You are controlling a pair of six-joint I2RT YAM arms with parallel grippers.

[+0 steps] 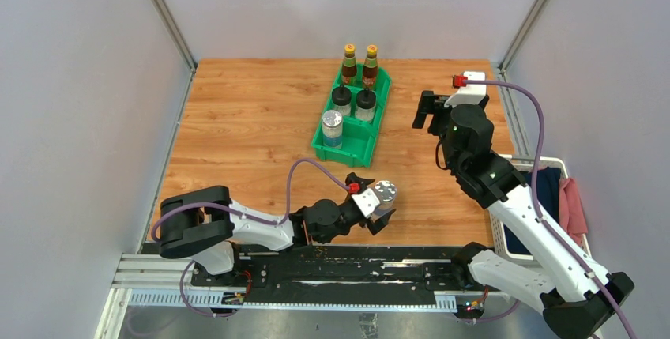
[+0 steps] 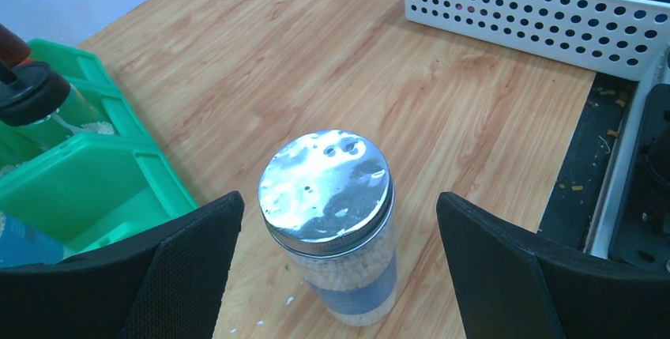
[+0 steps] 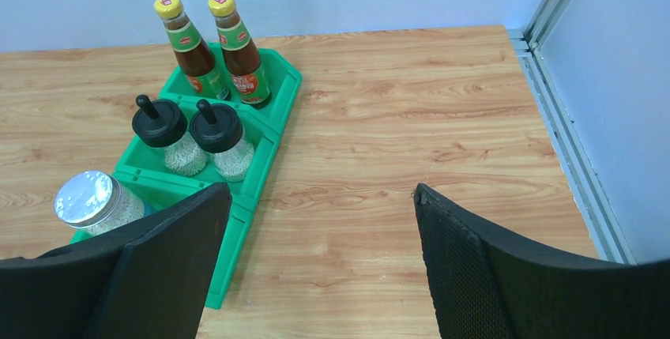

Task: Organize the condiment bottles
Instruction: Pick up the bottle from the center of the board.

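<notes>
Wide-open left jaws, jar between, untouched

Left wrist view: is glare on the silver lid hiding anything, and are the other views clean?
Left wrist: bright glare patches on the jar lid, its holes readable; table grain sharp. Right wrist: even light, sauce bottles sharp. Top external: even, faint shadows.
</notes>
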